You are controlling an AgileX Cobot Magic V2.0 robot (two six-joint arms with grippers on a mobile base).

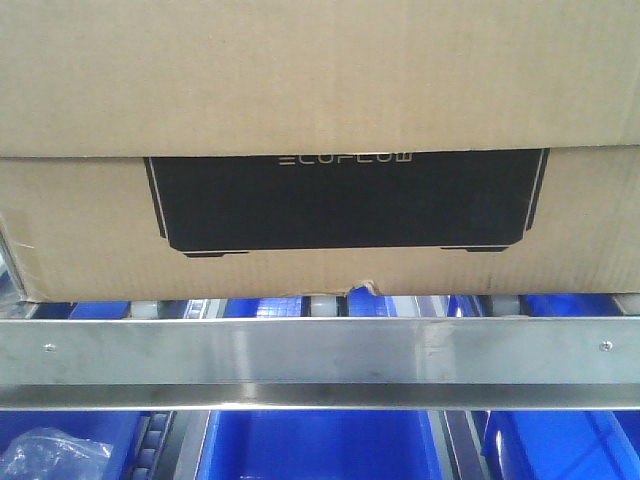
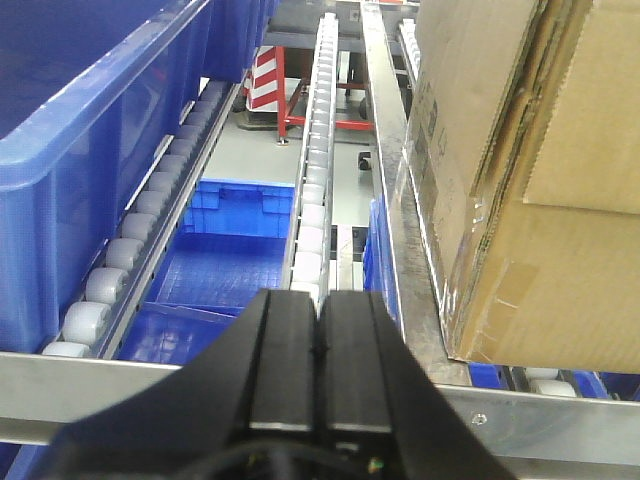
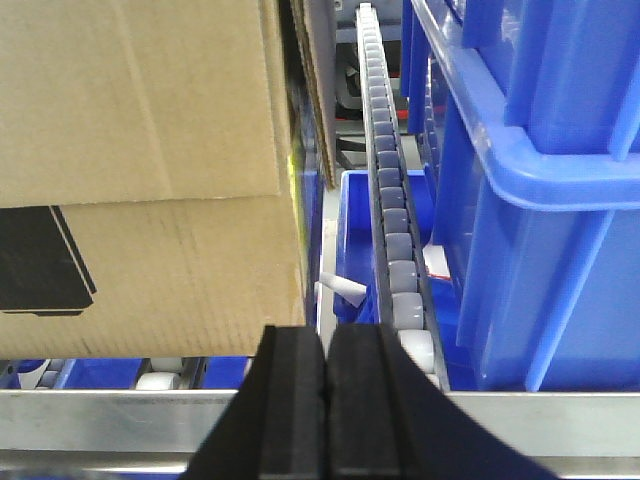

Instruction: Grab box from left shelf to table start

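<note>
The brown cardboard box [image 1: 320, 120] with the black "ECOFLOW" panel sits on the shelf's rollers, just behind the steel front rail [image 1: 320, 350]; a small torn notch shows on its bottom edge. In the left wrist view the box [image 2: 530, 190] is to the right of my left gripper [image 2: 319, 300], which is shut and empty at the rail. In the right wrist view the box [image 3: 150, 170] is to the left of my right gripper [image 3: 326, 340], also shut and empty at the rail. The table is out of view.
Blue plastic bins flank the box on the shelf [image 2: 90, 150] [image 3: 540, 200], and more sit on the level below [image 1: 320, 445]. Roller tracks [image 2: 315, 160] [image 3: 390, 200] run back between box and bins. A clear plastic bag [image 1: 50, 455] lies in the lower left bin.
</note>
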